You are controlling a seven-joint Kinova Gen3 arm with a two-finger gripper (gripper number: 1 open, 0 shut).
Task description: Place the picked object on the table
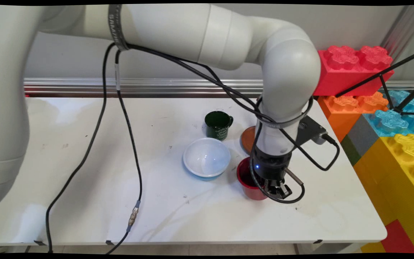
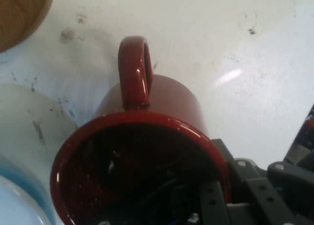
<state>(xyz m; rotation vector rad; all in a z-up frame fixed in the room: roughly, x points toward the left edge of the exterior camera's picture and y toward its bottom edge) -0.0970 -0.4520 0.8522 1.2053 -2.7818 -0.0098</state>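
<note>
A red mug is seen upright on the white table, in the lower middle of the main view, partly covered by the gripper lowered at its right rim. In the hand view the mug fills the lower centre: a glossy dark-red body, an open mouth with a dark interior, and a loop handle pointed toward the frame's top.

A dark green mug, a white-and-blue bowl and an orange plate stand on the white table.
</note>
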